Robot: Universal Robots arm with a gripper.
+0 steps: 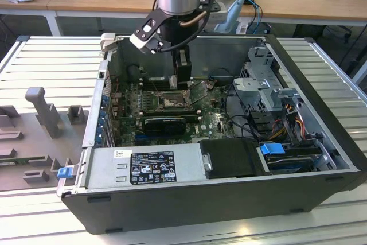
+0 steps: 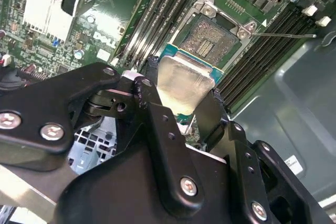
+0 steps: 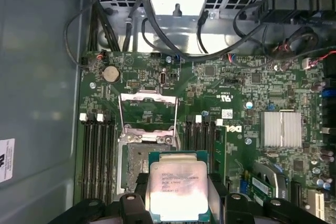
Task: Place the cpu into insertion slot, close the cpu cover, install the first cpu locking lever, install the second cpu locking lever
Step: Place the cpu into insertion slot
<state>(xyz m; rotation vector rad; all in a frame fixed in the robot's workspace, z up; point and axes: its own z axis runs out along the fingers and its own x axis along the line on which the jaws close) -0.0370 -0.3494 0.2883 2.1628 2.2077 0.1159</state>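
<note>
The cpu [image 3: 178, 188], a pale silvery square chip on a green-edged base, is clamped between the black fingers [image 3: 130, 203] of my gripper [image 3: 178, 205], which is shut on it. The second wrist view shows the cpu [image 2: 184, 83] hovering just short of the insertion slot [image 2: 211, 37], a dark pin field inside a silvery rim. The cpu partly overlaps the insertion slot [image 3: 135, 163] without being seated. The cpu cover [image 3: 147, 112] stands swung open beyond the slot. A thin locking lever [image 2: 286, 35] sticks out sideways. In the exterior view my gripper [image 1: 182, 80] hangs inside the computer case above the slot [image 1: 171, 101].
Long black memory slots [image 3: 97, 153] flank the socket on both sides. A silvery finned heatsink [image 3: 281, 128] sits on the board. Black cables [image 3: 131, 30] and a metal drive cage [image 1: 265, 84] lie beyond the board. The power supply [image 1: 150, 167] and case walls [image 1: 321, 84] hem the space in.
</note>
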